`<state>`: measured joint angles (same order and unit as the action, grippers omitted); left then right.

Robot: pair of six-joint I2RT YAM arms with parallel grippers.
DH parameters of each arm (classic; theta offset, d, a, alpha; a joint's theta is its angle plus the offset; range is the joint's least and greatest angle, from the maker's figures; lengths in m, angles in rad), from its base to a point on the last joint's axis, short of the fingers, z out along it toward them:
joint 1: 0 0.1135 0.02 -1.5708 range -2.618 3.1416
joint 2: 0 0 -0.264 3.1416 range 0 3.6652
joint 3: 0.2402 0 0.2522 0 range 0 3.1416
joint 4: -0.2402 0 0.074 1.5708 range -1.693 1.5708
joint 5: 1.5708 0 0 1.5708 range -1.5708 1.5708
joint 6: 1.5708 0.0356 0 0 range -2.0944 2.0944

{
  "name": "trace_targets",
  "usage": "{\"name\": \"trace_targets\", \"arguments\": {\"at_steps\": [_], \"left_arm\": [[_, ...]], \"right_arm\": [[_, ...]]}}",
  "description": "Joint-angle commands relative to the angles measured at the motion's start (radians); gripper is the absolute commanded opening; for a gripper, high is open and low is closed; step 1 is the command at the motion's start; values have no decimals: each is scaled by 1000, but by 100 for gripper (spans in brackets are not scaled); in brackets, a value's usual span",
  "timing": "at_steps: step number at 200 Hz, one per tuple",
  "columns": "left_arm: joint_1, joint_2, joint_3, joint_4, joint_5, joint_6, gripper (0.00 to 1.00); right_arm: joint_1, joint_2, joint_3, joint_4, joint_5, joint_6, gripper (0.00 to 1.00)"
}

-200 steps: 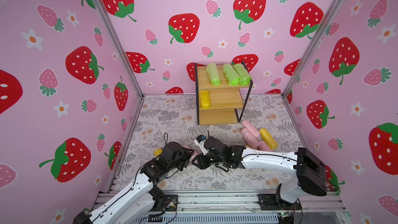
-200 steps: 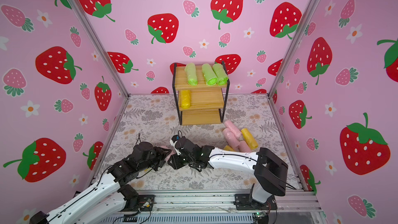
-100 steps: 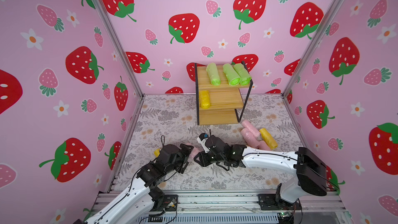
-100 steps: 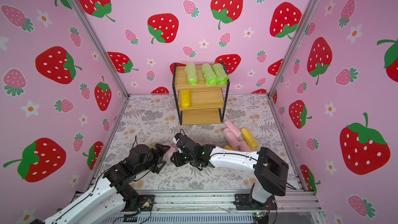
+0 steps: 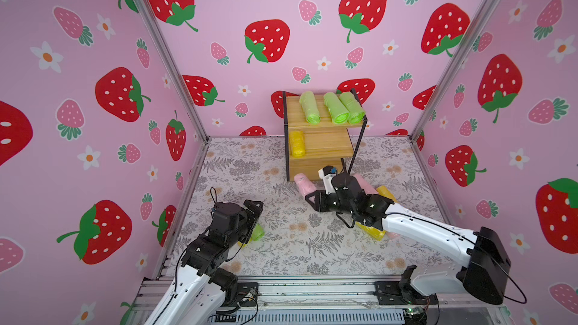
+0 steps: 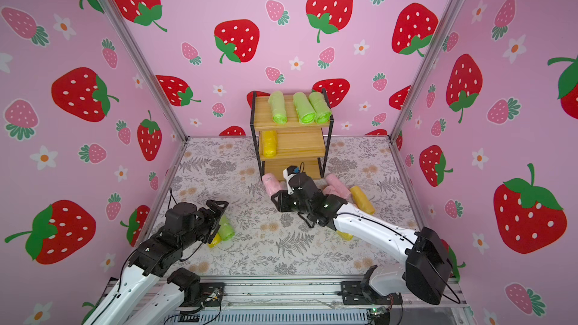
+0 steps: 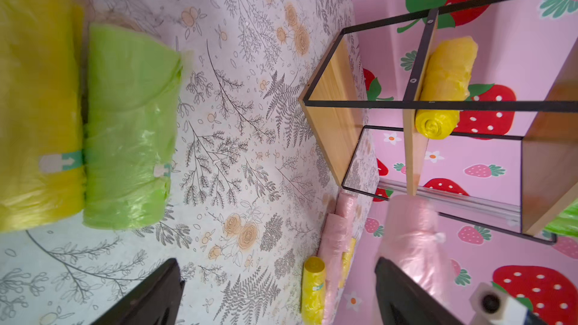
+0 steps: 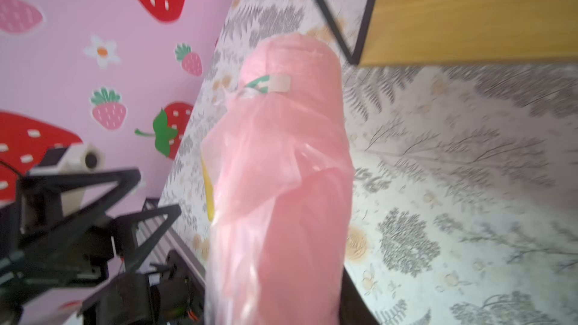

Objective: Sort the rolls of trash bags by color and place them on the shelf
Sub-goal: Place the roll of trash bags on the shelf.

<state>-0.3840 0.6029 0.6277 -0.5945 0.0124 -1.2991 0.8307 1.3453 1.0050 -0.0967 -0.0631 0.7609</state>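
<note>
Clamping a pink roll (image 5: 305, 184), the right claw (image 5: 313, 200) hovers just in front of the shelf (image 5: 328, 146), near its lowest board. The left claw (image 5: 254, 211) gapes apart, empty, near a green roll (image 7: 131, 139) that touches a yellow roll (image 7: 37, 104) on the tabletop (image 5: 297, 245). Three shelved green rolls (image 5: 336, 110) lie on the top board, and a second yellow roll (image 5: 297, 148) on the middle one.

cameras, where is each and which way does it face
Top views: high in front, looking down at the shelf; left arm and right arm show.
Left wrist: on that arm, faces the shelf along the floor; open left gripper shows.
Right wrist: on that arm, faces along the pink roll in the right gripper; left gripper shows.
Shared: both wrist views show that roll.
</note>
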Motion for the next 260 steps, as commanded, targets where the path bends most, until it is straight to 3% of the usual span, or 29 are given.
{"name": "trace_targets", "arguments": {"at_steps": [1,40,83,144,183,216,260], "left_arm": [[7,34,67,-68,-8,168,100],[8,84,79,-71,3,220,100],[8,98,74,-92,9,247,100],[12,87,56,-95,0,252,100],[12,95,38,-94,8,257,99],[12,103,18,-89,9,245,100],[13,111,51,-138,-9,273,99]], "right_arm": [[-99,9,23,171,-78,68,0],[-234,159,118,410,-224,228,0],[-272,258,205,484,-277,287,0],[-235,164,17,528,-285,278,0],[-104,88,-112,496,-203,205,0],[-92,196,-175,705,-202,288,0],[-104,427,-114,953,-220,422,0]]}}
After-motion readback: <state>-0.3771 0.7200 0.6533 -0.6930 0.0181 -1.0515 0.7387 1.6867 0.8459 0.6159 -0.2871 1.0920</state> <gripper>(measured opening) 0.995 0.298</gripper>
